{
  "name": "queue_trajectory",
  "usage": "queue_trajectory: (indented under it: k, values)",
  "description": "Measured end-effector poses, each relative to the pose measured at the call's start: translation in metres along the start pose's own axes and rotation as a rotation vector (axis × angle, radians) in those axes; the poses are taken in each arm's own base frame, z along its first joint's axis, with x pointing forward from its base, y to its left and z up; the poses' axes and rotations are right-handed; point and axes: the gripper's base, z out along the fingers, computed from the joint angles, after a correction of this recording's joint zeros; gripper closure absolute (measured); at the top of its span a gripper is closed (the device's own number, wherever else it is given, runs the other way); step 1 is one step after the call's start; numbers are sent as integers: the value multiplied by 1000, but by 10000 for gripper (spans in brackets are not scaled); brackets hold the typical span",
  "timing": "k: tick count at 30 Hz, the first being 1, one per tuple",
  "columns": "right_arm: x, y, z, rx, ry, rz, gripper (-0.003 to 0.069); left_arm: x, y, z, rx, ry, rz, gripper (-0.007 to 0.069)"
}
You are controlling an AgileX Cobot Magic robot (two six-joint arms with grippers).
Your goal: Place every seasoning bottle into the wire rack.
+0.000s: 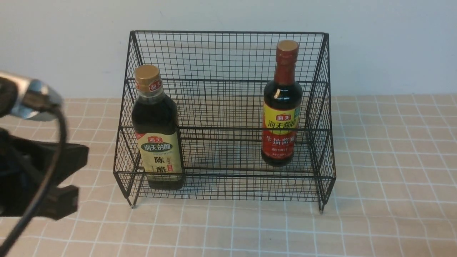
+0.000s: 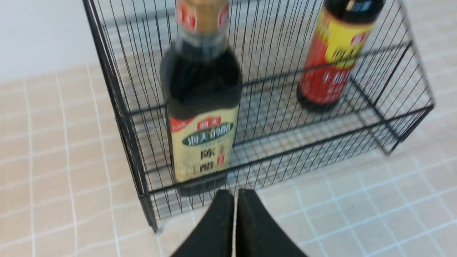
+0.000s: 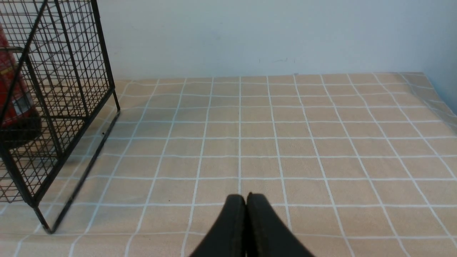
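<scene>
The black wire rack (image 1: 228, 33) stands mid-table a little in front of the wall. The squarish seasoning bottle (image 1: 157, 142) with the gold cap and beige-green label stands upright in the rack's front tier at its left end. The round long-necked seasoning bottle (image 1: 282, 117) with the red-brown cap stands upright farther back at the right end. In the left wrist view my left gripper (image 2: 234, 192) is shut and empty, just outside the rack's (image 2: 117, 92) front, below the squarish bottle (image 2: 201, 117); the round bottle (image 2: 332, 64) is beyond. My right gripper (image 3: 246, 196) is shut and empty over the cloth, apart from the rack (image 3: 71, 71).
A beige checked tablecloth (image 1: 392, 160) covers the table up to a pale wall. My left arm (image 1: 35, 171) with its cable fills the left edge of the front view. The right wrist view catches the round bottle's base (image 3: 10, 89) through the rack's side mesh.
</scene>
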Motion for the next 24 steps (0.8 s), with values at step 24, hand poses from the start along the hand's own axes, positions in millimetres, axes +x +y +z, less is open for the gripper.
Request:
queue_trajectory:
  k: [24]
  values:
    - [0, 0, 0, 0, 0, 0, 673, 100, 4, -48, 45, -249, -55, 631]
